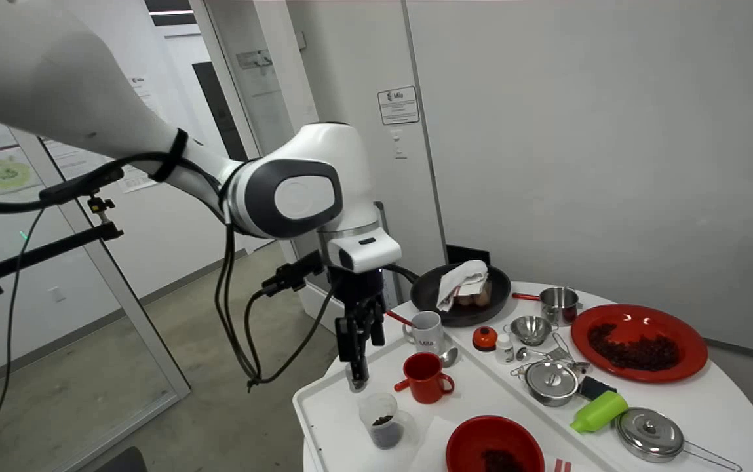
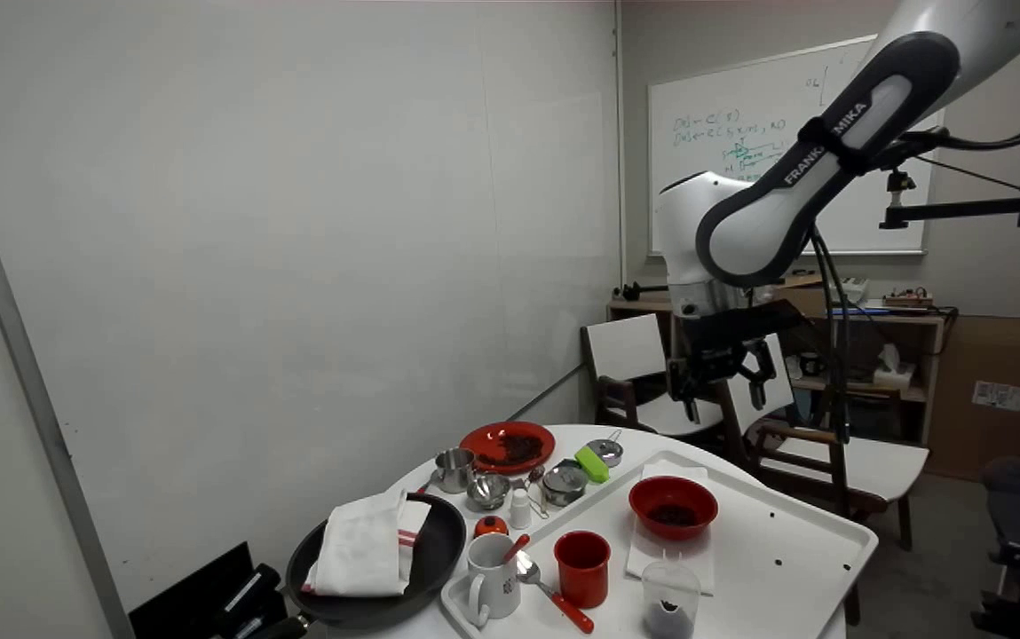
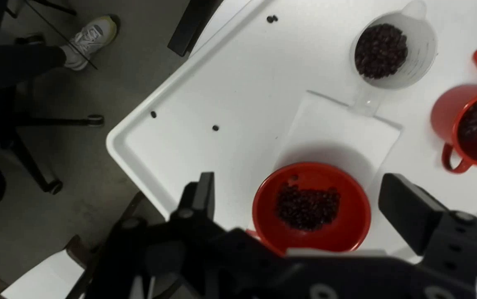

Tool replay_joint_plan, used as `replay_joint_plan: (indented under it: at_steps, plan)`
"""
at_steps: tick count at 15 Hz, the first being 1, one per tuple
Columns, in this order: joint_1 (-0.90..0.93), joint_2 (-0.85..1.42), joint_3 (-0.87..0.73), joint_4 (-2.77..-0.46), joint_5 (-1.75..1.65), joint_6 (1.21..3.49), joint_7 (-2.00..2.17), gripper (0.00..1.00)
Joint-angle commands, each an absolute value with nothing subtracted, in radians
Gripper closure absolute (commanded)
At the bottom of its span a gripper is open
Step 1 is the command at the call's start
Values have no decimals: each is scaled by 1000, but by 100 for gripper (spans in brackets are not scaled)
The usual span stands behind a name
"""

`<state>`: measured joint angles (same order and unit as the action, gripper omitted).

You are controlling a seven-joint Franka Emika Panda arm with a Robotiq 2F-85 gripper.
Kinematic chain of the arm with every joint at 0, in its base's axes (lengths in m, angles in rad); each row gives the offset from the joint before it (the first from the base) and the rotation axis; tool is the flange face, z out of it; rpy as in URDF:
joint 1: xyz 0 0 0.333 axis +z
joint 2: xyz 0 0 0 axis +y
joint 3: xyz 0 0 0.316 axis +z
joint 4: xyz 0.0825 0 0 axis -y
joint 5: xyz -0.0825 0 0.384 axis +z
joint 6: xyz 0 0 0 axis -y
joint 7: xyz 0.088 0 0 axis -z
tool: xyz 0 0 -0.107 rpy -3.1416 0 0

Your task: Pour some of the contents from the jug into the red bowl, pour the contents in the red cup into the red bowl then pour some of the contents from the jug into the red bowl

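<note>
The red bowl (image 2: pixel 674 508), with dark beans inside, rests on a white cloth on the tray; in the wrist view the red bowl (image 3: pixel 346 224) appears below and between the fingers. My gripper (image 3: pixel 297 189) is open and holds nothing; it hangs above the tray in both exterior views, fingers pointing down (image 2: pixel 725 406). The clear jug (image 3: pixel 423 54), partly filled with beans, stands upright at the cloth's edge, apart from the gripper. Farther right in the wrist view, the red cup (image 3: pixel 450 110) is upright and has beans in it; an exterior view shows the red cup (image 1: pixel 424 379) beside the jug (image 1: pixel 381 419).
A white tray (image 2: pixel 794 550) with a raised rim carries a white mug (image 2: pixel 494 581), a red-handled spoon (image 2: pixel 567 612) and stray beans. Beyond it stand a black pan (image 2: pixel 443 541) with a cloth, a large red dish (image 1: pixel 684 341), small metal pots (image 1: pixel 551 383) and a green bottle (image 1: pixel 599 412).
</note>
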<state>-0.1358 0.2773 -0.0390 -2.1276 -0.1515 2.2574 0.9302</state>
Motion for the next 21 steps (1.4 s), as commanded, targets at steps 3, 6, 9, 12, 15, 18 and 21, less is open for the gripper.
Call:
replay_joint_plan:
  at_steps: [3,6,9,12,15,18,21]
  plan:
    - [-112,392,-16,-2048,74,2285,575,0]
    - [-71,382,-55,-2067,80,2273,568,0]
    - [-72,393,-55,-2057,92,2273,530,0]
    - [-66,408,-63,-2046,103,2285,566,0]
    - [-47,512,-71,-1984,185,2302,691,0]
    - [-45,602,-57,-1936,307,2365,759,0]
    - [-26,707,-79,-1868,334,2449,831,0]
